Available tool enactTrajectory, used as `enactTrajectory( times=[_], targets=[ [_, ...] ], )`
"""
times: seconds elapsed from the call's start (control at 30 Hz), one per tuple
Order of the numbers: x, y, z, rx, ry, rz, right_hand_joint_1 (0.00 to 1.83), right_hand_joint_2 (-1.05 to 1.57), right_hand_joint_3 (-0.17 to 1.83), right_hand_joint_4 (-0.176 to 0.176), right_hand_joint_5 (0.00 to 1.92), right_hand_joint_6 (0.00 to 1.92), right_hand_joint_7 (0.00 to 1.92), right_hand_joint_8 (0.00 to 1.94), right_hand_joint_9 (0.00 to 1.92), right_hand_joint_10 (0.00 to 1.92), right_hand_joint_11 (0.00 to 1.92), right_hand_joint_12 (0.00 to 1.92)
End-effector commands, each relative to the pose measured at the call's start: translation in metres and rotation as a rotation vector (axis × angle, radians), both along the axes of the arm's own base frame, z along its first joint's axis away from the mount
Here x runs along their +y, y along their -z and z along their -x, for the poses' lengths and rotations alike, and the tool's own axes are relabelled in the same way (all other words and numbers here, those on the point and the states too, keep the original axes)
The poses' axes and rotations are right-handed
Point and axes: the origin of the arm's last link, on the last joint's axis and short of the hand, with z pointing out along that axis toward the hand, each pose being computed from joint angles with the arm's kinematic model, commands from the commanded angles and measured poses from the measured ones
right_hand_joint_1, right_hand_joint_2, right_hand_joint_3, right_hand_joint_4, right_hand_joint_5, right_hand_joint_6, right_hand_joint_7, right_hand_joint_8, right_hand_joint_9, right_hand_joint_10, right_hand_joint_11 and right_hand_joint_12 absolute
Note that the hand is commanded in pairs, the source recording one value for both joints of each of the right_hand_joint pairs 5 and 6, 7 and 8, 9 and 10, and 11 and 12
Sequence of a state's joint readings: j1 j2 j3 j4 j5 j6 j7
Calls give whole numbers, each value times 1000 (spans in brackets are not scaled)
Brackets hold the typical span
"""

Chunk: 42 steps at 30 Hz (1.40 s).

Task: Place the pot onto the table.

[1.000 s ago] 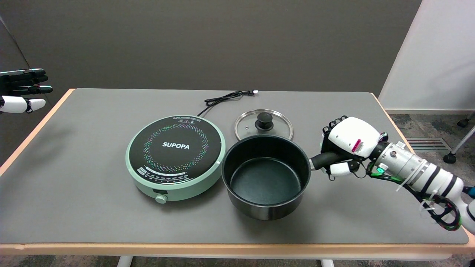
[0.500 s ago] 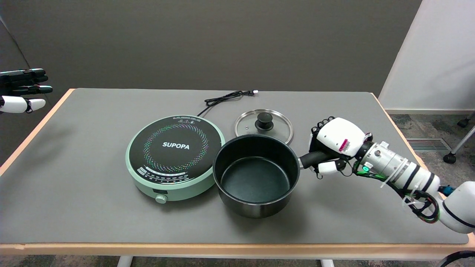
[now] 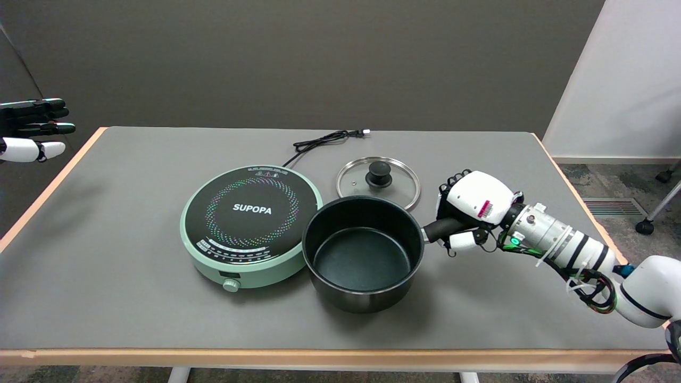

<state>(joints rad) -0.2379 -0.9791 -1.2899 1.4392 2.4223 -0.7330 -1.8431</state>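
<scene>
A: Where is the pot?

B: Near the middle of the table, just right of the cooker and close against its rim. I can't tell whether its base is down on the mat or a hair above it. The pot is empty and upright.

A: And the handle?

B: The handle sticks out to the pot's right and slightly away from the near edge. That line is the pot's long axis, and it runs straight into the right hand.

A: So the hand is on it?

B: Yes. Its fingers are wrapped round the handle, with the white back of the hand on top. The pot lies to the hand's left, toward the cooker.

A: What does the next move turn on?

B: My guess is settling the pot flat and letting go, then pulling away to the right along the handle's line, so the pot isn't nudged into the cooker.

A: Anything else close by?

B: The lid lies flat just behind the pot, and the cord trails farther back.
</scene>
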Motion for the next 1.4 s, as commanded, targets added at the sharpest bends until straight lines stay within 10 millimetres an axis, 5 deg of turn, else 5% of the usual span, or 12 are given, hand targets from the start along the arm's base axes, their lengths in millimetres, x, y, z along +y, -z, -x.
enactTrajectory(
  times=[0.03, 0.43, 0.7, 1.07, 1.13, 1.17, 1.2, 1.3, 1.4],
  targets=[
    [-6, -6, 9, 10, 20, 6, 868, 1289, 1092, -108, 1523, 1523, 1523, 1523, 1523, 1523, 1523, 1523],
    [-7, -15, 14, 23, 42, 32, 863, 1296, 1075, -109, 1516, 1516, 1516, 1516, 1516, 1516, 1516, 1516],
    [-6, -22, 18, 44, 61, 40, 807, 1418, 840, -110, 1416, 1416, 1416, 1416, 1416, 1416, 1416, 1416],
    [-6, -27, 20, 74, 68, 48, 714, 1431, 1030, -37, 1169, 1169, 1169, 1169, 1169, 1169, 1169, 1169],
    [-4, -28, 20, 103, 68, 43, 777, 761, 1502, 4, 1092, 1092, 1092, 1092, 1092, 1092, 1092, 1092],
    [-4, -28, 20, 117, 68, 39, 822, 399, 1786, 149, 1004, 1004, 1004, 1004, 1004, 1004, 1004, 1004],
    [-3, -27, 20, 130, 70, 35, 853, -9, 1833, 176, 869, 869, 869, 869, 869, 869, 869, 869],
    [-3, -27, 20, 150, 72, 32, 980, -627, 1833, 176, 377, 377, 377, 377, 377, 377, 377, 377],
    [-3, -28, 19, 161, 68, 33, 1035, -763, 1649, 176, 230, 230, 230, 230, 230, 230, 230, 230]
  ],
)
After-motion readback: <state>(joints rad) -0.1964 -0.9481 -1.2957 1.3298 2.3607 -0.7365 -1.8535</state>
